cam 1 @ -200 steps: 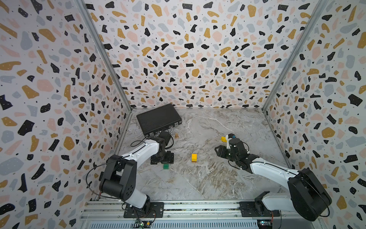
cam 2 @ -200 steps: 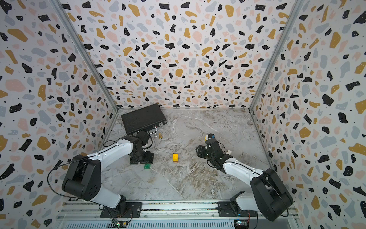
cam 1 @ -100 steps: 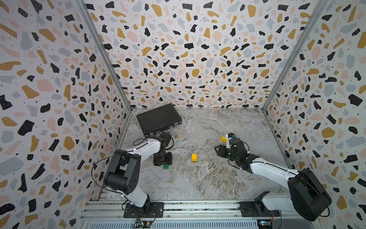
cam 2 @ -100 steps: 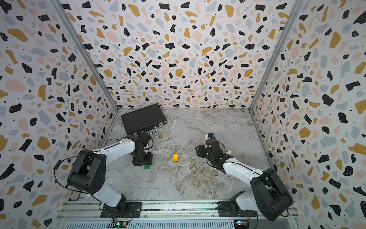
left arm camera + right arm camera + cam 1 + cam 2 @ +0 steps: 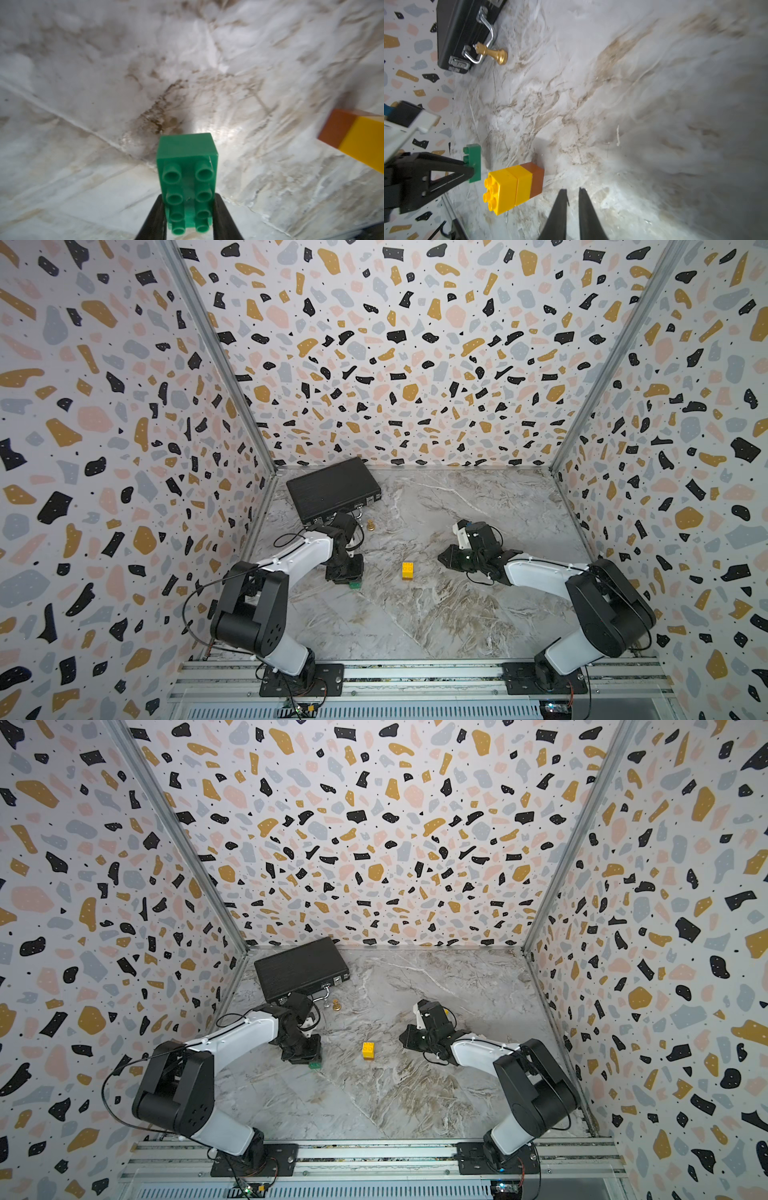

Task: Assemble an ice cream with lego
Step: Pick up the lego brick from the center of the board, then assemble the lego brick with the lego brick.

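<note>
Nearest, along the bottom edge of both top views, a metal rail (image 5: 415,676) carries the two arm bases. Beyond it, left of centre, the left pincer (image 5: 188,199) points down at the marbled worktop (image 5: 415,614), clenched on the long sides of the green brick (image 5: 187,166). From above, its wrist hides all but a green corner of that brick. Whether the brick rests on the worktop or hangs just clear of it cannot be told. At the centre of both top views stands the part-built stack (image 5: 512,187), two yellow bricks on an orange-brown one, upright between the two pincers and touching neither. The left wrist view cuts it off at the frame edge and blurs it. Right of centre, the right pincer (image 5: 572,192) sits low and aims toward the stack, its jaws drawn almost together with nothing between them. In the top views its dark tips merge with the dark wrist. Farther back, a gold figurine (image 5: 492,53) stands just before the handle of the black case (image 5: 332,489). The case lies in the upper-left corner of the worktop, its near edge partly covered by the left wrist.
</note>
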